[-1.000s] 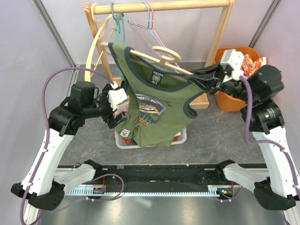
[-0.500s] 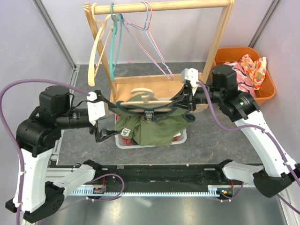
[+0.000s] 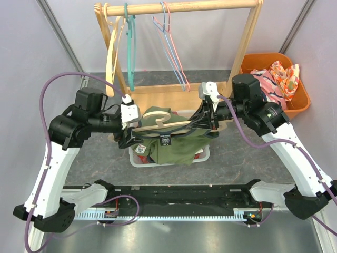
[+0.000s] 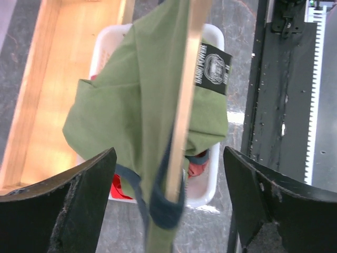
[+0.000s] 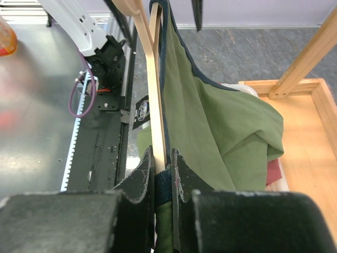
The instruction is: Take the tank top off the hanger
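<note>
A wooden hanger (image 3: 158, 122) lies about level above the white basket (image 3: 206, 154), and a green tank top (image 3: 176, 150) with navy trim droops from it into the basket. My right gripper (image 3: 202, 122) is shut on the hanger's right end (image 5: 157, 105), with the navy strap pinched in the grip (image 5: 163, 171). My left gripper (image 3: 131, 134) is open and straddles the hanger's left end. In the left wrist view the hanger (image 4: 187, 95) and strap loop run between the wide-apart fingers (image 4: 79, 200) without touching them. The tank top (image 4: 131, 105) hangs on both sides of the bar.
A wooden rack (image 3: 179, 7) stands behind, carrying a wooden hanger (image 3: 111, 52), a teal hanger (image 3: 130, 47) and thin wire hangers (image 3: 171, 42). An orange bin (image 3: 295, 100) with patterned cloth (image 3: 276, 74) sits at the right. Red clothing lies in the basket.
The hanger came down from a raised tilt to level over the basket. My left gripper's open jaws now straddle the hanger's left end.
</note>
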Controlling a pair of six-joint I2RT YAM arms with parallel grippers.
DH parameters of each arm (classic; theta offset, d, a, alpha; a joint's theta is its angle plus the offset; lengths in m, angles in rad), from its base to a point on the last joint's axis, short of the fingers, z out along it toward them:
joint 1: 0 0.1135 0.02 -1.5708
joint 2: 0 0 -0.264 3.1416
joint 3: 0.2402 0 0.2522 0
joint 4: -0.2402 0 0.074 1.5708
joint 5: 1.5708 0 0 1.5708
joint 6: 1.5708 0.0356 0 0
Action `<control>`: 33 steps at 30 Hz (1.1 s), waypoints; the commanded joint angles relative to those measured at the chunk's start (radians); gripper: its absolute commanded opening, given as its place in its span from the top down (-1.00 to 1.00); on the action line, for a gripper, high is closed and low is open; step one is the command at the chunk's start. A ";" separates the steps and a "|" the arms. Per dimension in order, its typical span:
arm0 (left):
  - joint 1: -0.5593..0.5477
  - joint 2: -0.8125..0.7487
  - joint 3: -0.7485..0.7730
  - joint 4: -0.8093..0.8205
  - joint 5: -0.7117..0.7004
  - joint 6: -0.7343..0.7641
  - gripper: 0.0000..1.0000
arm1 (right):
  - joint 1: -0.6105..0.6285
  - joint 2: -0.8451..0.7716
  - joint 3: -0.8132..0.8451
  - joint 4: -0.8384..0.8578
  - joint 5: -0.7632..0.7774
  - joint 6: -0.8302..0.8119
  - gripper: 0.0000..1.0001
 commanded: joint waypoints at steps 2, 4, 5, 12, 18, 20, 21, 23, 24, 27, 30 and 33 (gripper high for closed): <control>0.006 0.016 0.058 0.059 0.035 0.034 -0.56 | 0.013 0.002 0.029 0.082 -0.098 0.025 1.00; 0.004 0.020 0.062 0.059 0.055 0.034 -0.48 | 0.016 0.005 0.021 0.096 -0.095 0.042 1.00; 0.006 0.020 0.062 0.059 0.059 0.034 -0.46 | 0.018 0.004 0.018 0.111 -0.092 0.048 1.00; 0.004 0.036 0.047 0.065 0.138 0.021 0.12 | 0.035 0.011 0.015 0.153 -0.072 0.081 1.00; 0.004 0.045 0.076 0.065 0.190 0.001 0.03 | 0.050 0.040 0.013 0.159 -0.051 0.088 1.00; 0.006 0.042 0.081 0.064 0.192 -0.014 -0.11 | 0.056 0.043 0.012 0.160 -0.043 0.088 1.00; 0.004 0.039 0.079 0.062 0.197 -0.015 -0.16 | 0.056 0.045 0.013 0.160 -0.037 0.088 1.00; 0.004 0.030 0.065 0.062 0.194 -0.015 -0.25 | 0.059 0.048 0.013 0.163 -0.033 0.090 1.00; 0.006 0.028 0.059 0.061 0.187 -0.015 -0.25 | 0.058 0.046 0.015 0.166 -0.031 0.091 1.00; 0.006 0.026 0.039 0.064 0.177 -0.008 0.05 | 0.064 0.046 0.016 0.177 -0.025 0.096 1.00; 0.006 0.037 0.039 0.064 0.169 -0.008 0.61 | 0.071 0.051 0.018 0.182 -0.022 0.104 1.00; 0.006 0.049 0.044 0.065 0.158 -0.011 0.97 | 0.082 0.046 0.021 0.208 -0.005 0.117 1.00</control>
